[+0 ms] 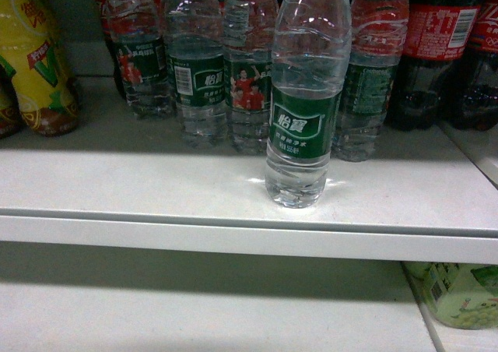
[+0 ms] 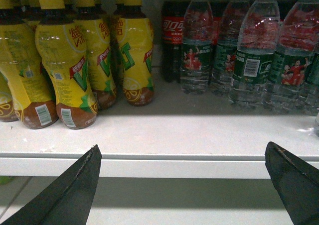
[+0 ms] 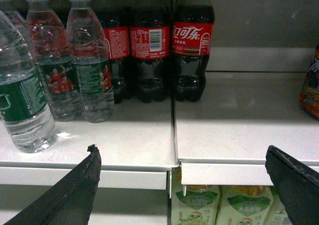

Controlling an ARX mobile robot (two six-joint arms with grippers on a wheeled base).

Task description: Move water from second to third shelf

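Water bottle (image 1: 305, 95) upright on white shelf (image 1: 233, 188), near front edge, standing alone fwd of the row of same-type bottles (image 1: 198, 64) behind it; clear ribbed body, dark green label w/ white characters, cap cut off by top of head view. Same bottle at far left in right wrist view (image 3: 22, 100), looking tilted there (prob. lens angle), base on shelf, not touched by either claw. Behind & right of water bottle: dark cola bottles (image 3: 192, 51) w/ red labels, at back of shelf, just beside the water row. Left of water bottle, well apart: yellow-label tea bottles (image 2: 65, 65) w/ yellow caps, grouped at back-left. Vertical seam in shelf (image 3: 173, 130) right of water bottle, under the cola. Below shelf, to the right: pale green cartons (image 3: 239, 205) on lower level; one also at bottom right of head view (image 1: 455, 293). Left claw (image 2: 184, 185) wide apart, dark fingers (image 2: 70, 190) at both lower corners of its view, nothing between them, hanging in front of shelf edge, left of water bottle, facing tea and water rows. Right claw (image 3: 187, 185) also wide apart, holding nothing, fingers (image 3: 70, 190) in front of shelf lip, right of water bottle, aimed roughly at cola. Neither claw visible in head view. Orange-patterned item (image 3: 310, 88) at far right edge of right wrist view, too cropped to identify.
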